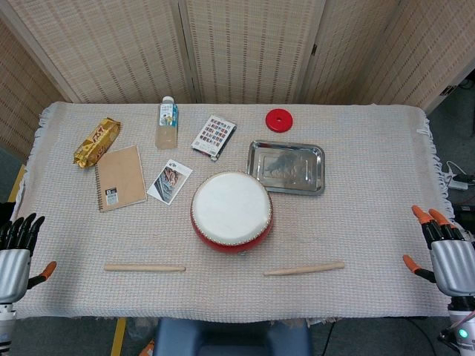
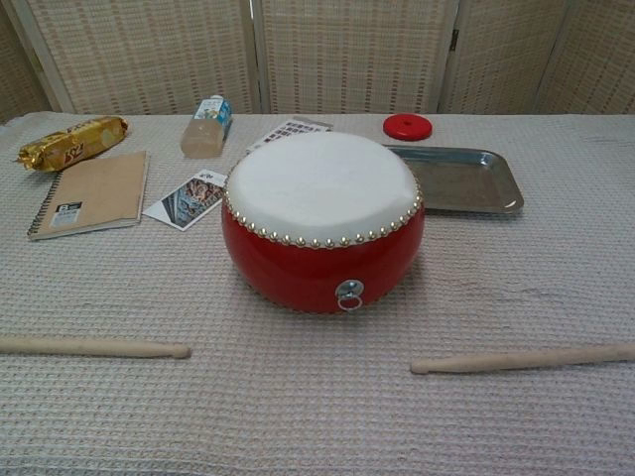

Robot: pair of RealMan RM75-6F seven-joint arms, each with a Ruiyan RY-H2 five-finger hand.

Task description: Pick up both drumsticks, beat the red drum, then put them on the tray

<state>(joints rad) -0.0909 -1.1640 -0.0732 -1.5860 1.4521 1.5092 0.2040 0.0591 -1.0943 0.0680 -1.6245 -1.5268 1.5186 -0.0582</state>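
**Nothing picked up yet**

Two pale wooden drumsticks, one (image 1: 145, 268) and the other (image 1: 304, 269), lie just in front of the round red drum (image 1: 231, 208); the metal tray (image 1: 286, 167) sits behind it. The left hand (image 1: 18, 248) and right hand (image 1: 443, 251) are spread and empty, well outside the sticks. Next, each must reach inward.

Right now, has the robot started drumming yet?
Not yet. Nothing looks done: both drumsticks, left and right, lie on the cloth in front of the red drum. The left hand and right hand hold nothing. Picking up, beating and filling the tray all remain.
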